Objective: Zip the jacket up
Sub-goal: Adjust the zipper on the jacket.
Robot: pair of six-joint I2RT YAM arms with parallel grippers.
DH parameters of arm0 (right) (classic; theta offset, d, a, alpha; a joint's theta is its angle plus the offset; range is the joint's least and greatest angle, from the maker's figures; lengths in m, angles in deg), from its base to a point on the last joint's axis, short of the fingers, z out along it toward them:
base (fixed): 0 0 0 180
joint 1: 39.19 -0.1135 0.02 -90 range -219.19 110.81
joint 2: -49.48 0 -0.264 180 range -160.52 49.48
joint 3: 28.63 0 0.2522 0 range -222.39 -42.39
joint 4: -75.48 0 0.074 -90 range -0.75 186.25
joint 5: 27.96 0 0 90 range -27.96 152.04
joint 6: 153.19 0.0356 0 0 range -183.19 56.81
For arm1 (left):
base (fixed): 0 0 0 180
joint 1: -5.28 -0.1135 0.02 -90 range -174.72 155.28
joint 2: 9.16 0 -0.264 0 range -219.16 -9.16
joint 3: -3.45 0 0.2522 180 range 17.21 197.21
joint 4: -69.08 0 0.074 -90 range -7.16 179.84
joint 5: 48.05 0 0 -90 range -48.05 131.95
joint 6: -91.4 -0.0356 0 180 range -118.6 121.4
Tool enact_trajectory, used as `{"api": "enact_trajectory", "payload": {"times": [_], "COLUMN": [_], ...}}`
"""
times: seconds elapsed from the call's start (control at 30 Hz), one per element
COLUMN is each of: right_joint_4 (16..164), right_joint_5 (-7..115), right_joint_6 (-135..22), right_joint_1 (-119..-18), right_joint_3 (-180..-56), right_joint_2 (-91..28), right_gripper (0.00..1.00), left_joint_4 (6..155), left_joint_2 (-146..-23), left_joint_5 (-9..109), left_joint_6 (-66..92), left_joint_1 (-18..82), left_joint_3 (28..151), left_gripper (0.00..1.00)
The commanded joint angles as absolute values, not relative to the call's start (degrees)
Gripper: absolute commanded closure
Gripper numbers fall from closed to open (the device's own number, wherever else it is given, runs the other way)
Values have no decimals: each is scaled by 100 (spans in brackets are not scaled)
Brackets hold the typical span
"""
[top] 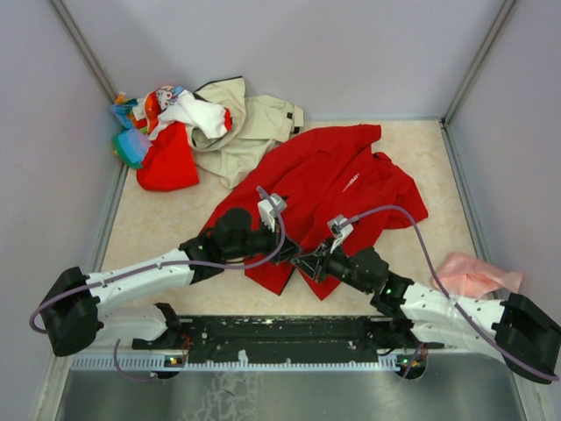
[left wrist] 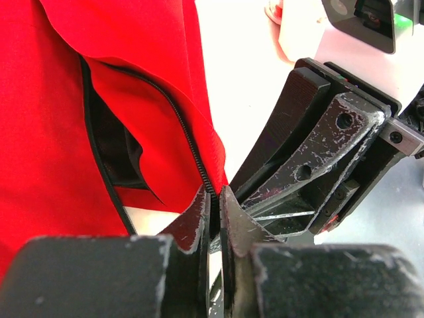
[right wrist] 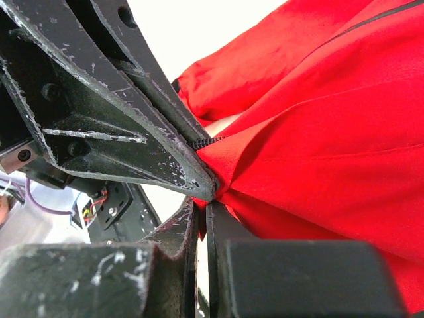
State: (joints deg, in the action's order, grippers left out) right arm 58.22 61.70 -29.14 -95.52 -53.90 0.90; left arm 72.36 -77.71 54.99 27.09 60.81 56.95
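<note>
Red jacket [top: 342,175]: with left claw [left wrist: 213,195] and right claw [right wrist: 202,205] both clamped on its edge by the zip [left wrist: 189,142], hold taut, align both sides, seat the pin

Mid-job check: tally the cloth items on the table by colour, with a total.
Red: 2, the jacket and a smaller red garment
Beige: 1, the beige jacket
Pink: 1, a pink cloth
Multicoloured: 1 tangled bundle, pieces not separable
Total: 5
</note>
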Motion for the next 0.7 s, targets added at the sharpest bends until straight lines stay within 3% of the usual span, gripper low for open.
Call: {"api": "enact_trajectory", "payload": {"times": [0.0, 0.27, 0.67], "right_joint_4": [5322, 4681, 3659], "right_joint_5": [6143, 5874, 5584], "right_joint_6": [-3076, -3031, -2555], "right_joint_1": [-9518, -9343, -9030], "right_joint_3": [-5360, -5030, -4659], "right_joint_2": [55, 320, 426], "right_gripper": [100, 100, 100], "left_joint_4": [7061, 6921, 5883], "left_joint_2": [-7606, -6903, -6062], "left_joint_5": [5497, 4798, 4925], "left_joint_6": [2711, 2811, 3010], "left_joint_1": [6164, 6162, 6158], "left_joint_3": [5921, 5367, 4116], "left_gripper": [87, 52, 38]}}
